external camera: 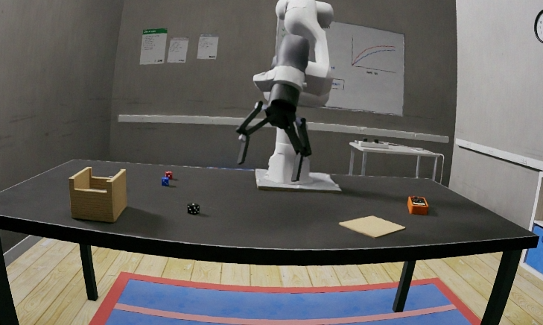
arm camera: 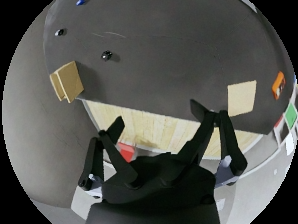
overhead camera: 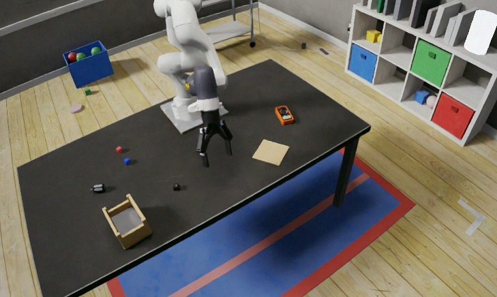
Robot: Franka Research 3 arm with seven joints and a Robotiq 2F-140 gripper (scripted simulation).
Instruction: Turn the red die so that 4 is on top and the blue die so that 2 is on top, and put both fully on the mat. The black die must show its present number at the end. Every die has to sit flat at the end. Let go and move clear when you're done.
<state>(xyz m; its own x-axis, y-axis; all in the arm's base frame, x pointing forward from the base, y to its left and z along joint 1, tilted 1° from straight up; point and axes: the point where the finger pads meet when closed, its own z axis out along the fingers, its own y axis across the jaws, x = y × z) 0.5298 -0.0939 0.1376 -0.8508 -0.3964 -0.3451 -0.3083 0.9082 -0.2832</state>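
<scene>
Leftmost from the claw [overhead camera: 217, 159] [external camera: 268, 171] [arm camera: 156, 112], as the top view has it, lies the red die [overhead camera: 118, 149] [external camera: 168, 174], off to the claw's side on the dark table [overhead camera: 243, 92] [external camera: 240, 226] [arm camera: 160, 75]. The blue die [overhead camera: 127, 161] [external camera: 164, 181] [arm camera: 80, 2] sits just beside it, nearer the claw. Both look small, hard and light (likely slick too), so each probably wants a low, gentle pinch across two opposite side faces, with care not to nudge its neighbour. Next comes the black die [overhead camera: 176, 186] [external camera: 193, 209] [arm camera: 106, 55], nearer the claw than those two and best left untouched, since its number must stay. The claw itself is spread wide, above the table, with nothing between its fingers. On its other side lies the tan mat [overhead camera: 270, 152] [external camera: 372, 226] [arm camera: 241, 98], thin and flat (it might slide if pressed), with no die on it.
</scene>
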